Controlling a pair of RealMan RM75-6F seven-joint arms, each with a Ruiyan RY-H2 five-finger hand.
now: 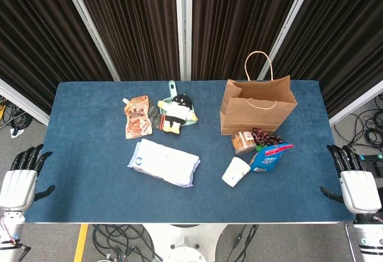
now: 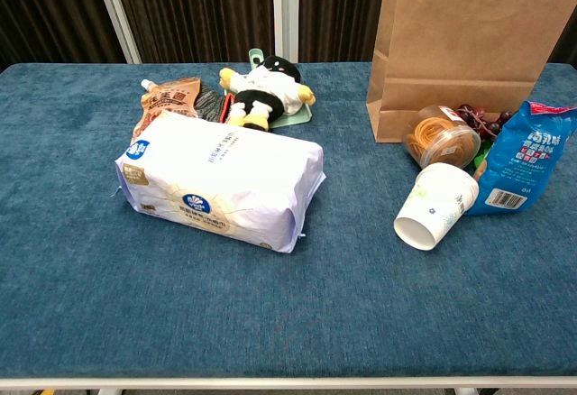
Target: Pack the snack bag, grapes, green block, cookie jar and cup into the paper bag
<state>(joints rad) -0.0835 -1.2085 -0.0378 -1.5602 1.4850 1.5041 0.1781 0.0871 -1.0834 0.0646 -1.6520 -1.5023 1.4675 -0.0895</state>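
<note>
Both hands hang off the near corners of the blue bench [image 1: 90, 196], the left hand [image 1: 18, 184] and the right hand [image 1: 357, 187] each holding nothing, fingers spread. Nearest the right hand, further in on the bench, lies the blue snack bag [image 1: 269, 156], with the tipped white cup [image 1: 236, 171] just beside it on the inner side. Beyond these sit the cookie jar [image 1: 243, 142] and dark grapes [image 1: 266, 137], against the upright paper bag [image 1: 257, 111]; a sliver of green block [image 2: 485, 150] shows between jar and snack bag. Toward the left hand lie a white tissue pack [image 1: 163, 162], an orange pouch [image 1: 137, 116] and a plush toy [image 1: 176, 112].
</note>
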